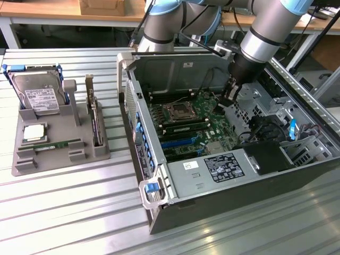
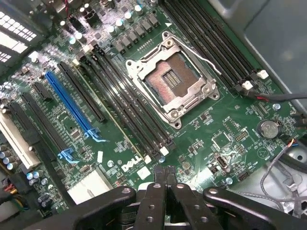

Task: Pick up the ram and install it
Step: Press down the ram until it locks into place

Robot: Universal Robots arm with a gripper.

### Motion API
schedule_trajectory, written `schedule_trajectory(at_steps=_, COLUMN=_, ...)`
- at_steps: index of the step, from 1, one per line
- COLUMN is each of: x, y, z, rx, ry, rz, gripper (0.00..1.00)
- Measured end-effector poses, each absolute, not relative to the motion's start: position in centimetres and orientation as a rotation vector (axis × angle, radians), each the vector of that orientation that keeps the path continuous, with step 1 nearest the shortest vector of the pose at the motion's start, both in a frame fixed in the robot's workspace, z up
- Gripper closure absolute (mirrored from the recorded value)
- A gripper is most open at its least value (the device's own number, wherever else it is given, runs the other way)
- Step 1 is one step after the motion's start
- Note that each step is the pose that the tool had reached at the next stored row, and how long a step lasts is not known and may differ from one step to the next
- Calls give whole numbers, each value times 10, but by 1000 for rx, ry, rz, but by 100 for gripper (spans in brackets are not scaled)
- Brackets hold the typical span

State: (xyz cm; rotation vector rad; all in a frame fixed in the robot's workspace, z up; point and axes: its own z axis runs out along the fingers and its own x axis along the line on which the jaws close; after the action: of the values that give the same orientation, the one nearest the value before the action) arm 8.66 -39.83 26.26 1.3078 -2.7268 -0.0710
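Note:
A ram (image 1: 58, 144), a long thin green stick, lies flat in the front groove of the grey holder (image 1: 32, 162) at the exterior view's left. My gripper (image 1: 226, 102) is far from it, down inside the open computer case (image 1: 223, 191), just above the motherboard (image 1: 212, 114) beside the CPU socket (image 1: 178, 111). In the wrist view the gripper (image 2: 165, 171) is shut with nothing between its fingers, over the board edge near the socket (image 2: 170, 81). A thin green board edge (image 2: 122, 132) stands in one memory slot next to the socket; it looks like a seated ram stick (image 1: 183, 126).
The holder also carries a silver hard drive (image 1: 40, 95), a CPU chip (image 1: 33, 133) and an upright expansion card (image 1: 95, 119). Case walls, a drive cage (image 1: 265, 101) and loose cables (image 2: 283, 167) crowd the gripper. A blue slot (image 2: 72, 103) lies nearby.

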Motion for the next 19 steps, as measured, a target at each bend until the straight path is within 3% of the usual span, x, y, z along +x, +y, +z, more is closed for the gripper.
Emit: schedule_trajectory(at_steps=19, x=87, y=-398, z=263, rx=759, ry=-2938, rz=-104, gripper=90)
